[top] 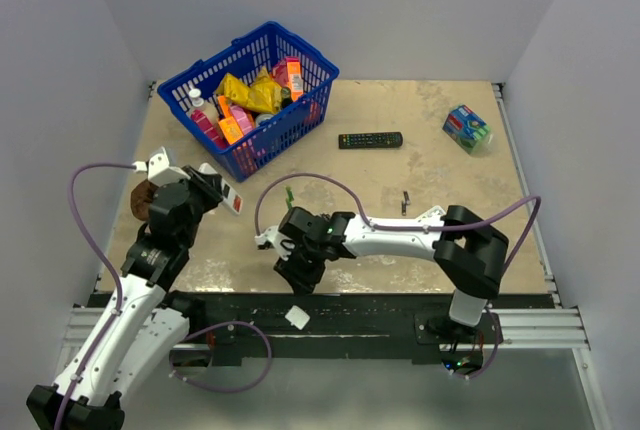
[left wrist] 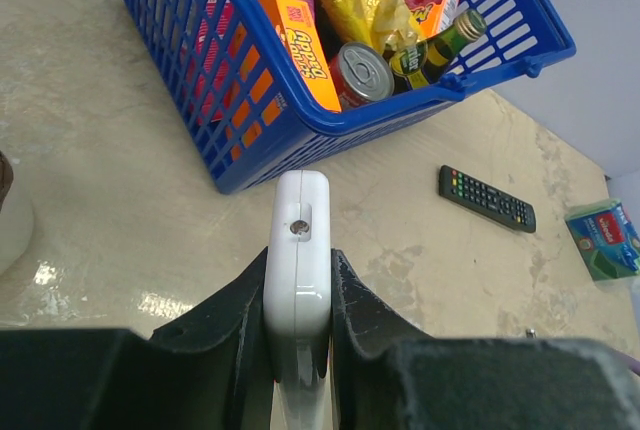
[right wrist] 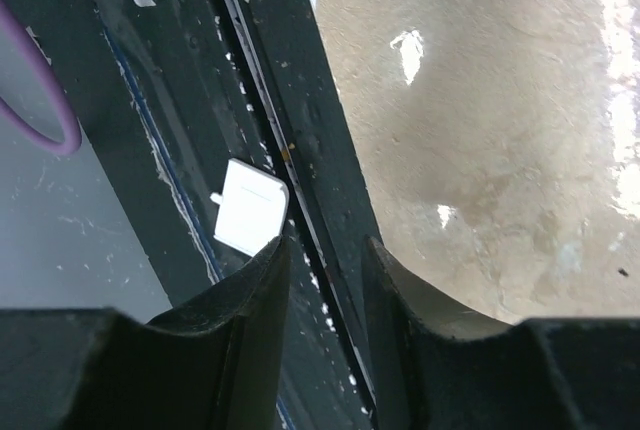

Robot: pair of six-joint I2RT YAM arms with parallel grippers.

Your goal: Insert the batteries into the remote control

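The left end effector (left wrist: 298, 275) is clenched on the remote (left wrist: 299, 220). It grips the two broad faces near one end, so the white body sticks out toward the basket (left wrist: 300, 135) at the far left of the surface (top: 430, 165). The right end effector (right wrist: 325, 247) has its jaws apart with nothing between them and points down over the near edge of the surface. Just beyond one fingertip, a small white square piece (right wrist: 250, 208) lies on the black rail (right wrist: 170, 100) below that edge (probably the battery cover, though I cannot be sure). A dark battery (top: 405, 202) lies on the bare surface well to the right, near of the black remote (top: 370, 139). A thin green thing (top: 290, 196) just far of the right end effector could be another, but it is too small to tell. The remote looks light and stiff, with a smooth plastic shell that could twist or slide in the pads if pushed endwise. The grip seems sound, since it holds both broad faces. The battery is likely hard, round and slippery, and prone to roll. It is best pinched across its middle with the jaws square to its length and the fingertips brought right down to the surface. The flat white piece would be awkward to lift off the rail.
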